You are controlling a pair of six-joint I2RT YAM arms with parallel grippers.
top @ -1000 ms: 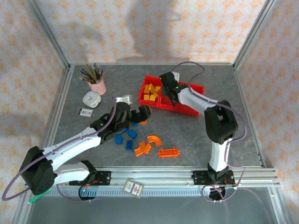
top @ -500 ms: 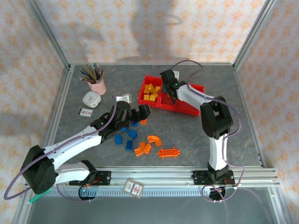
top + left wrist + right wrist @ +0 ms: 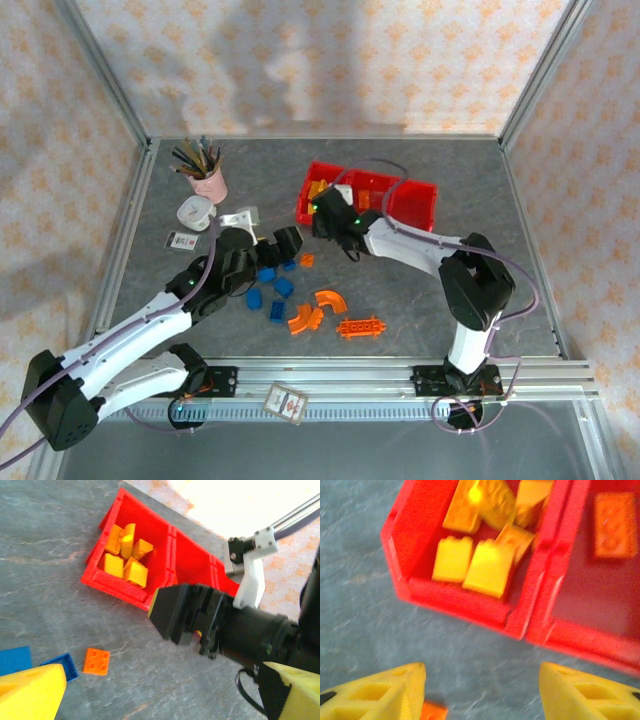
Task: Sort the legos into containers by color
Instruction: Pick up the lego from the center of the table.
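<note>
Because the right wrist picture is smeared, stud detail on the legos is hard to read there, yet the right gripper (image 3: 481, 682) plainly stands wide. Its two yellow wedge-shaped fingers (image 3: 390, 690) are spread over the grey, stone-patterned table (image 3: 360, 580) with nothing between them. From above, that arm's wrist covers part of the left-end compartment of the red translucent tray (image 3: 415, 200), whose inner walls divide it into squares. Glossy yellow bricks (image 3: 125, 555), some sloped, are heaped in that left-end compartment, and a flat orange brick (image 3: 615, 525), blurred, lies in the next one. The left gripper (image 3: 292, 242) also gapes, holding nothing, near the blue bricks (image 3: 283, 287). On the table close by lie a small square orange brick (image 3: 96, 661) with four studs, two curved orange arches (image 3: 325, 300) and a long studded orange piece (image 3: 360, 327).
</note>
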